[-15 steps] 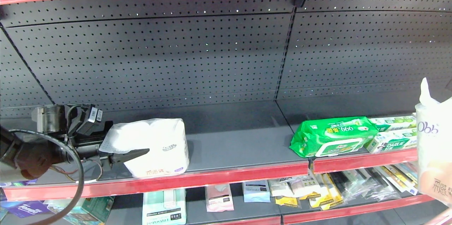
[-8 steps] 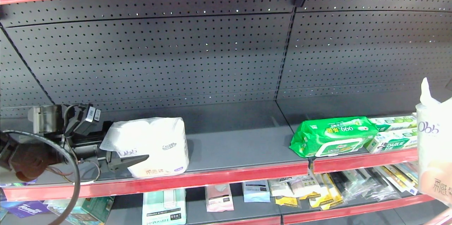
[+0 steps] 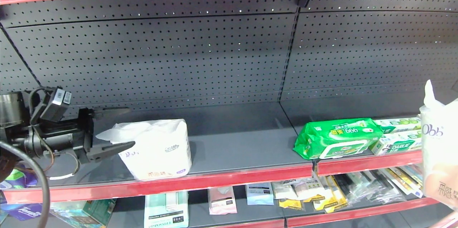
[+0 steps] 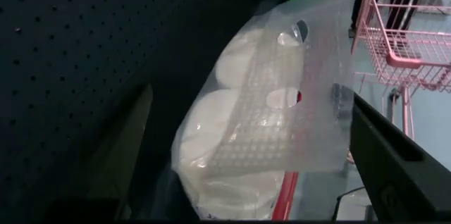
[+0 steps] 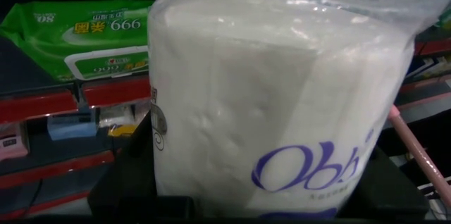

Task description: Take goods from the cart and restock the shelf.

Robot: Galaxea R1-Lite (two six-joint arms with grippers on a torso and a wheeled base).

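Note:
A white toilet paper pack (image 3: 159,151) stands on the grey shelf (image 3: 236,145), near its red front lip. My left gripper (image 3: 130,126) is just to the left of it, open. The pack's loose plastic flap (image 4: 310,104) lies between its fingers (image 3: 111,149) without being pinched. The same toilet paper pack (image 4: 239,153) sits close ahead in the left wrist view. A second white toilet paper pack (image 3: 440,149) hangs at the far right, in front of the shelf. My right gripper (image 5: 268,189) is shut on this second pack (image 5: 282,111), with its dark fingers on either side.
A green wipes pack (image 3: 336,137) and green-white toothpaste boxes (image 3: 397,136) lie on the right part of the shelf. The lower shelf (image 3: 250,210) carries several small packets. A pink cart (image 4: 416,34) stands behind. Bare shelf surface lies between the white pack and the wipes.
My left gripper has drawn back to the left and slightly up, away from the pack on the shelf. That pack stays put. The right arm and its pack have not moved.

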